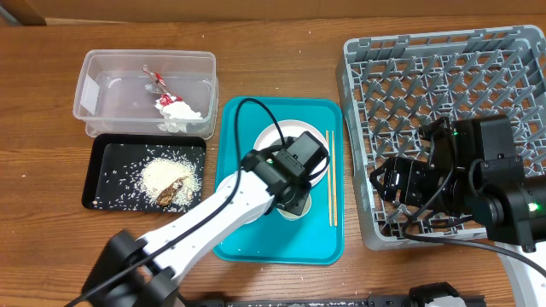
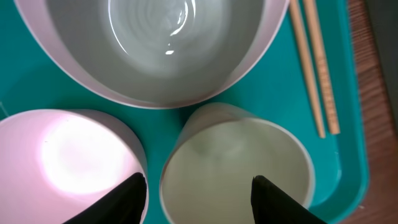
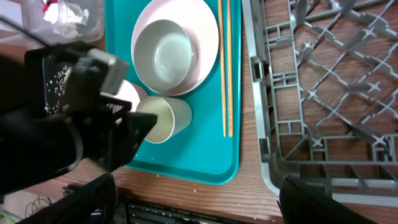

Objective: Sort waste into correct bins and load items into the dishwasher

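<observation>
Hovering over small white cup (image 2: 236, 163), lower centre of teal tray (image 2: 351, 186): left gripper (image 2: 198, 198) half open, fingers straddling rim, likely readying grasp. Right gripper (image 3: 199, 196) released, idle over grey dish rack (image 1: 444, 85), frame right.

This reads as a robotics lab staged as a dish-clearing station, not a lived-in kitchen. A plain wooden bench (image 1: 281, 51) carries two machines: a white arm (image 1: 205, 217) rising from the near edge and a black arm (image 1: 495, 188) at the right edge. A loose cable (image 1: 249, 100) loops above the white one. The kitchen props are laid out neatly: a grey dish rack (image 1: 435, 60) at the far right corner, a clear tub (image 1: 149, 55) and a black tray (image 1: 91, 175) along the left edge, and a teal tray (image 1: 281, 243) mid-bench.
</observation>
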You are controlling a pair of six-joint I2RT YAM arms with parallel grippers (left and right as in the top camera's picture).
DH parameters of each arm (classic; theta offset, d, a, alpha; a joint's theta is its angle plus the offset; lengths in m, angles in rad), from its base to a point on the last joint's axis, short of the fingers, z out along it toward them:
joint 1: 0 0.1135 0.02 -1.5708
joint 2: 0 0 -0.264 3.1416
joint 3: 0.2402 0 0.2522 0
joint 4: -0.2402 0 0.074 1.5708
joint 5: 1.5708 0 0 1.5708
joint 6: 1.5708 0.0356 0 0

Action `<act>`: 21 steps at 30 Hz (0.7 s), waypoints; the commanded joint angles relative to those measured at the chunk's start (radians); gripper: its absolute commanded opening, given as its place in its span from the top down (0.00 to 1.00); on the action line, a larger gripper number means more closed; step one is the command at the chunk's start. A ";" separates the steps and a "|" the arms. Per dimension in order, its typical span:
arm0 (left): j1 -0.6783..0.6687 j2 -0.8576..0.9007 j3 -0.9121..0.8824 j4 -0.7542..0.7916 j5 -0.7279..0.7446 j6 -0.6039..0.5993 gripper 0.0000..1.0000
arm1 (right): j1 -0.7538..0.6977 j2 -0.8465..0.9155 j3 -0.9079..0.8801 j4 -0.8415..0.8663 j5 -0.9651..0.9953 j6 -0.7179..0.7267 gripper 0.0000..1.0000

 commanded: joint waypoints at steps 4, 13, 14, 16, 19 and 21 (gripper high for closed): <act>0.011 0.027 -0.008 0.023 -0.008 -0.016 0.76 | 0.000 -0.010 0.007 0.000 -0.006 -0.007 0.14; 0.089 -0.036 0.076 -0.104 0.132 -0.016 0.96 | 0.000 -0.010 0.007 0.001 -0.006 -0.024 0.14; 0.117 -0.063 0.091 -0.118 0.162 -0.014 0.96 | 0.000 -0.010 0.007 0.001 -0.006 -0.026 0.14; 0.188 -0.127 0.108 -0.118 0.258 0.006 0.96 | 0.000 -0.010 0.007 0.003 -0.009 -0.027 0.14; 0.351 -0.238 0.108 -0.074 0.534 0.080 0.96 | 0.000 -0.010 0.007 0.024 -0.083 -0.077 0.14; 0.455 -0.277 0.108 -0.067 0.715 0.126 0.96 | 0.000 -0.010 0.007 0.048 -0.183 -0.140 0.13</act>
